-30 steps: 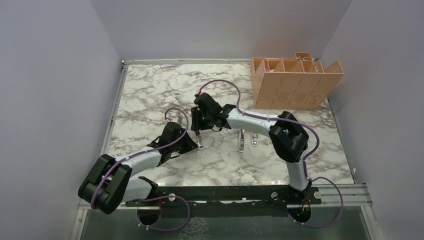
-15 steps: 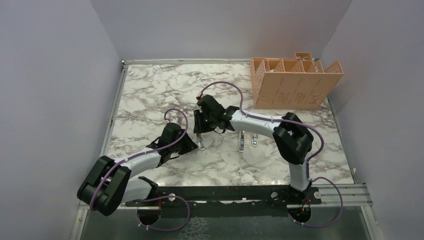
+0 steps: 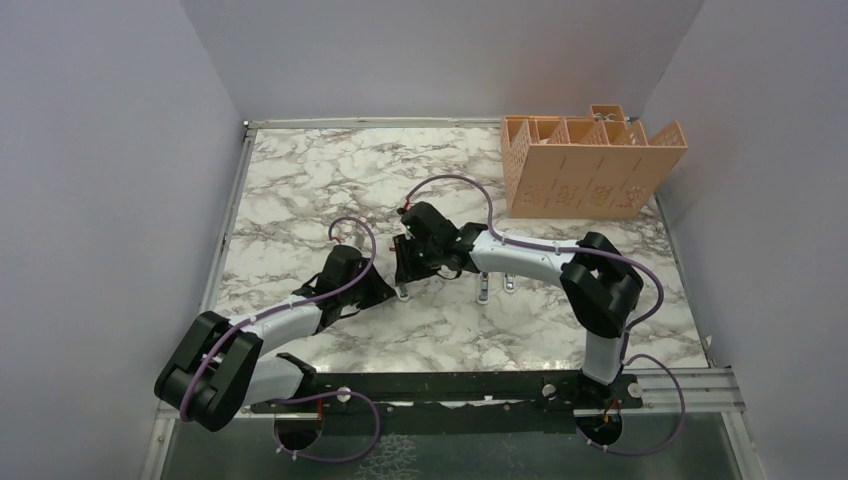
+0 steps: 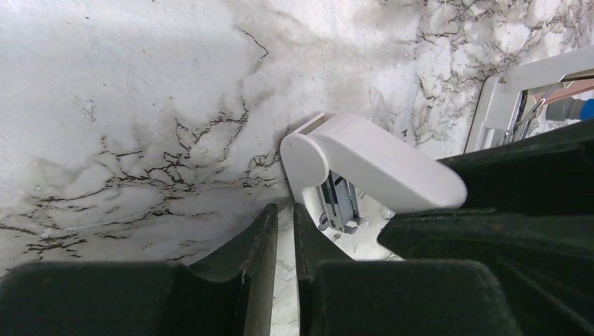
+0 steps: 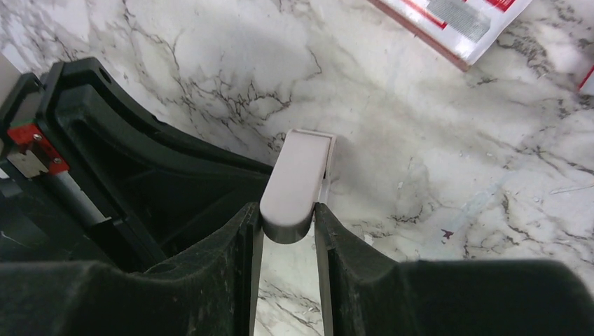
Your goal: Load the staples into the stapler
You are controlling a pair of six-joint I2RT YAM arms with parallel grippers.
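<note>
Right fingers [image 5: 245, 280] grip the stapler [image 5: 298, 182], left fingers [image 4: 252, 259] pinched shut beside it.
The white stapler sits mid-counter [image 3: 300, 180], its top arm squeezed by the right fingers. The grey staples [image 5: 459, 17] lie in a red-and-white box [image 5: 427, 14], apart behind it.

A white tabletop [image 3: 300, 180] veined in grey and brown like marble fills the middle of the overhead view, with a thin metal rim [image 3: 222, 240] along its left side and a black bar [image 3: 450, 385] across the lower part of the frame. Plain pale lilac panels close it in on three sides (the left wall [image 3: 100, 200], the back wall [image 3: 440, 50] and the right wall [image 3: 770, 220]), evenly lit, with only soft shadows on the marble. In the upper right of the frame a peach-coloured rack [image 3: 585, 185] with perforated sides and several compartments stands on the tabletop near its far right corner.
</note>
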